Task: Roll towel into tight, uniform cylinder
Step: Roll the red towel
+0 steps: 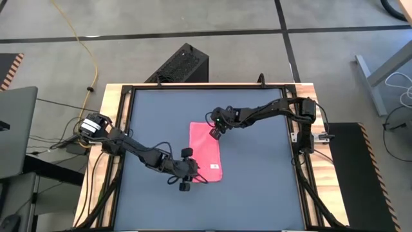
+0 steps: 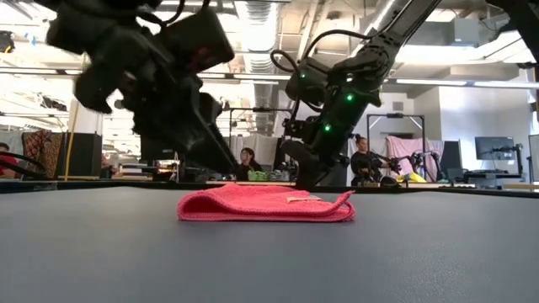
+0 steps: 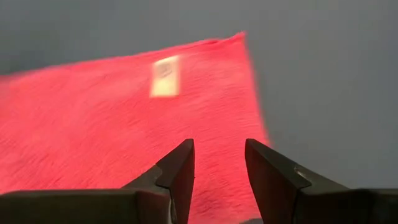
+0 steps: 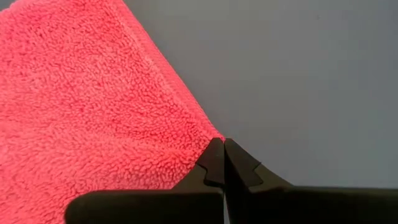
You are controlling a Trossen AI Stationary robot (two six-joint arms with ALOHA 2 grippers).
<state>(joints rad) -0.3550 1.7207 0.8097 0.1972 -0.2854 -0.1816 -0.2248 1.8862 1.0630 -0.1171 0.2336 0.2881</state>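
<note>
From my overhead feed, the left gripper (image 1: 192, 170) sits nearest me, at the towel's (image 1: 206, 153) near-left edge, about 7 o'clock from its middle. My left wrist feed shows its 2 fingers (image 3: 179, 171) spread apart above the pink cloth, holding nothing, with the white tag (image 3: 165, 76) just past them. The towel lies flat, folded into a narrow strip, around the middle of the grey table (image 1: 257, 187). At the towel's far end, toward 1 o'clock, the right gripper (image 1: 217, 131) has its fingers (image 4: 214, 160) pressed together, tips at the towel's corner.
</note>
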